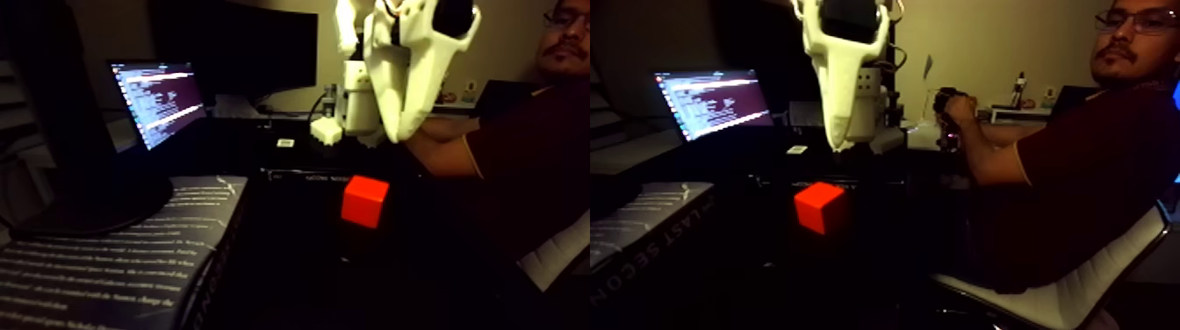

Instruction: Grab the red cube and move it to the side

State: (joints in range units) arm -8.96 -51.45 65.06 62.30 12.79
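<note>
1. The white gripper [399, 132] hangs above the dark table, empty; whether its jaws are parted cannot be told.
2. The red cube [364, 201] sits below it, apart, one corner edge turned toward the camera.
3. A lit laptop [158, 101] stands behind left, a printed book [105, 254] lies at front left, and a seated person [1067, 167] grips a handle at right.

Red-orange cube [363, 201], white claw [399, 132], dark book [114, 254] patterned with pale text lines.
</note>
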